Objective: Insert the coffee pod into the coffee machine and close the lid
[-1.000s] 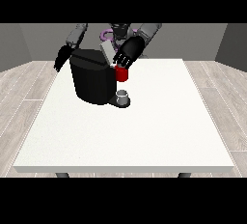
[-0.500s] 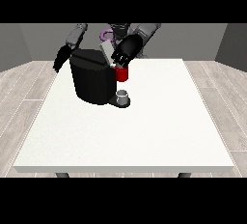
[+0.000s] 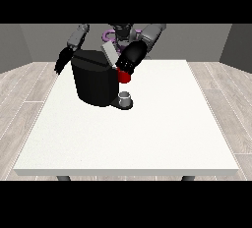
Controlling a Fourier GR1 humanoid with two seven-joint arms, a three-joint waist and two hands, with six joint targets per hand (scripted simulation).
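The black coffee machine (image 3: 95,82) stands on the white table (image 3: 147,133) at the back left. Its grey lid (image 3: 110,54) is tilted up at the machine's top right corner. The hand at the view's right (image 3: 131,57) is up against the lid's right side, just above a red thing at the machine (image 3: 124,76). The hand at the view's left (image 3: 63,61) hangs beside the machine's left edge, apart from it, with its fingers relaxed and pointing down. A small grey thing (image 3: 126,98) sits on the machine's base at the front; I cannot tell whether it is the pod.
The robot's torso (image 3: 120,30) is behind the machine at the table's far edge. Wooden floor surrounds the table on all sides.
The hand at the view's right came down lower, over the red thing. The hand at the view's left has hardly moved.
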